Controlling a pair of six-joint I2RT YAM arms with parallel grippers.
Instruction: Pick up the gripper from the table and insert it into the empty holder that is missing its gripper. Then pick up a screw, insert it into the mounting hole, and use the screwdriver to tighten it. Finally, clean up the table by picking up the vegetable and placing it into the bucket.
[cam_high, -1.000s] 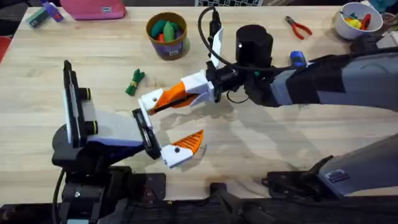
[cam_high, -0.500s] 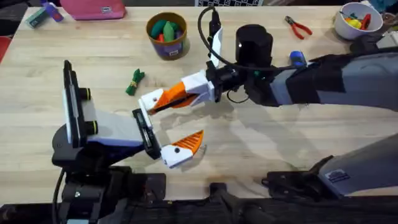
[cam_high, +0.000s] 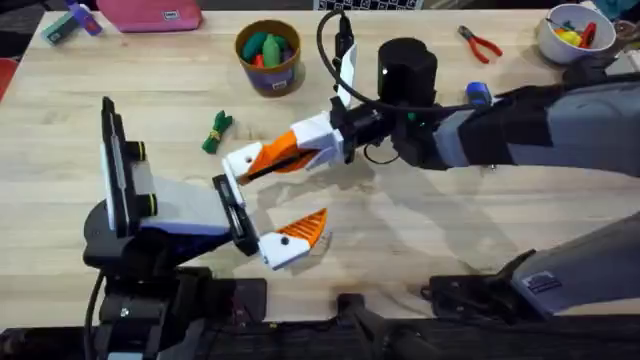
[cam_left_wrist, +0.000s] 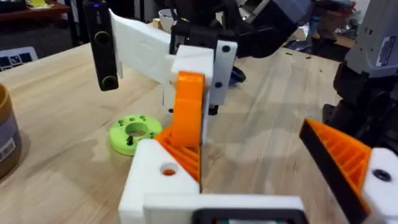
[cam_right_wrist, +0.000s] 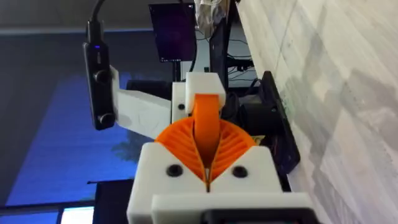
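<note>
Gripper (cam_right_wrist: 207, 134) half-hidden between right gripper's (cam_high: 252, 166) pads

A pale, light-grained wooden surface (cam_high: 420, 250) spans the scene under even light. A dark monitor screen (cam_right_wrist: 175, 34) stands beyond its edge, and dim, cluttered room furniture lies behind the surface's far side.

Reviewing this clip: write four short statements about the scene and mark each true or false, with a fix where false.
1. The right gripper is shut on the gripper. True.
2. The vegetable lies inside the bucket. False: it lies on the table, apart from the bucket.
3. The left gripper has its fingers apart. True.
4. The red-handled pliers lie beside the left arm's base. False: they lie at the far right, near the white bowl.
</note>
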